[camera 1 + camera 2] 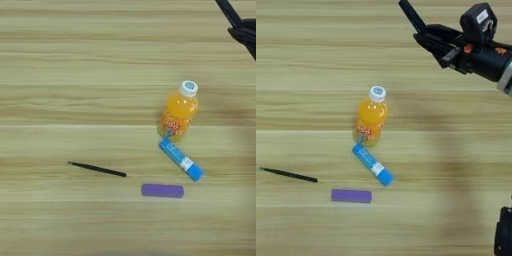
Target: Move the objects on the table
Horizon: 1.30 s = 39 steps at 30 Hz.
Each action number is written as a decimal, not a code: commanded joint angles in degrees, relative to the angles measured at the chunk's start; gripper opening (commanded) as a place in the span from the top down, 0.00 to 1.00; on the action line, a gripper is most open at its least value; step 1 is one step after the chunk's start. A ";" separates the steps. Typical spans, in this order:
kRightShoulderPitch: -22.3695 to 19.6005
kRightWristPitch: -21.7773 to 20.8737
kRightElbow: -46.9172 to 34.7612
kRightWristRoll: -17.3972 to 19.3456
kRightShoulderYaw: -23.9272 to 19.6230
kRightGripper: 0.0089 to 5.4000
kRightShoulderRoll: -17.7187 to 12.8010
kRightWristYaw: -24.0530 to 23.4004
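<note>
Loose on the bare surface point(60, 70) in the left eye view are the bottle point(179, 111), standing upright, the blue tube point(181, 160) slanting away from the bottle's base and seemingly touching it, the purple bar point(162, 190) flat and nearer the near edge, and a thin stick point(97, 169) apart to the left; nothing holds them, so they rest as they were left. Only dark fingers holding a black stick show at the far right corner there. Turning to the right eye view, the pincer point(423, 32) hangs above the surface near its far right corner, well apart from the bottle, with a thin black stick point(411, 15) grasped between its fingers and jutting up-left, probably carried for setting down elsewhere.
</note>
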 commanded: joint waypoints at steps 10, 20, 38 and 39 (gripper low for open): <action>-1.16 -15.31 15.01 -4.72 3.53 0.83 -4.58 6.04; 0.41 -22.41 21.50 -9.94 9.77 0.83 -2.26 7.24; -0.91 -28.36 33.30 -14.59 15.09 0.83 1.04 6.64; -1.00 -28.50 33.83 -14.79 15.36 0.83 1.21 6.71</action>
